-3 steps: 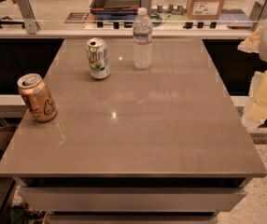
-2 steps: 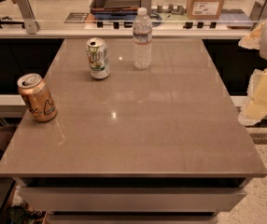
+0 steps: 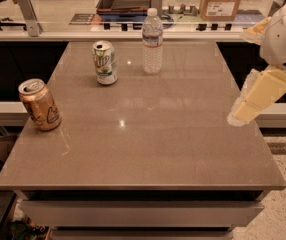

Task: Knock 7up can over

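We count one upright 7up can (image 3: 105, 62), one orange can (image 3: 39, 104) and one bottle (image 3: 152, 41) on the table (image 3: 148, 144). The claw (image 3: 255, 101) hangs off the right edge, and it's apart.

7up can (image 3: 105, 62) white-green with silver top, other can (image 3: 39, 104) orange-gold, bottle (image 3: 152, 41) clear with white cap, table (image 3: 148, 134) grey-brown, gripper (image 3: 244, 110) pale yellow at right table edge

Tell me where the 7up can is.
Camera view: 7up can stands at the table's far left, beside the water bottle; end effector hovers at the right edge.
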{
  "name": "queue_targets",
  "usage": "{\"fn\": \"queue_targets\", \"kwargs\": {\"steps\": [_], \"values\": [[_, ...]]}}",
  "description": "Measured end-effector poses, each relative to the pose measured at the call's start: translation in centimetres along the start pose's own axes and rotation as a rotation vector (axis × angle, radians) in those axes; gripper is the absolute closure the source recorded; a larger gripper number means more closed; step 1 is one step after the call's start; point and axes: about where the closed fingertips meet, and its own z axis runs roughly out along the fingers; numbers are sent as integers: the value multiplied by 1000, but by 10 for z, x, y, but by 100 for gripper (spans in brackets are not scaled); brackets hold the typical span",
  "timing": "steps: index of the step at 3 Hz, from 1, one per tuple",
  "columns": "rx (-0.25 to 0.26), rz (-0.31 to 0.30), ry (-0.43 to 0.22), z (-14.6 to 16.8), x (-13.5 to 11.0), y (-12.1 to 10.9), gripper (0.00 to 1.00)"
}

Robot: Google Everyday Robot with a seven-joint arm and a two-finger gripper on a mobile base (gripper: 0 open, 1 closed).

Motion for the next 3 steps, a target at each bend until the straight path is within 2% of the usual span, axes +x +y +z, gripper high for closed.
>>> {"fn": "queue_targets", "kwargs": {"steps": [1,2,3], "values": [[31,-8,-134,11,-31,-5,0],[31,15,-279,27,-61,-11,0],[-26,67,-416,49,-95,-6,0]]}}
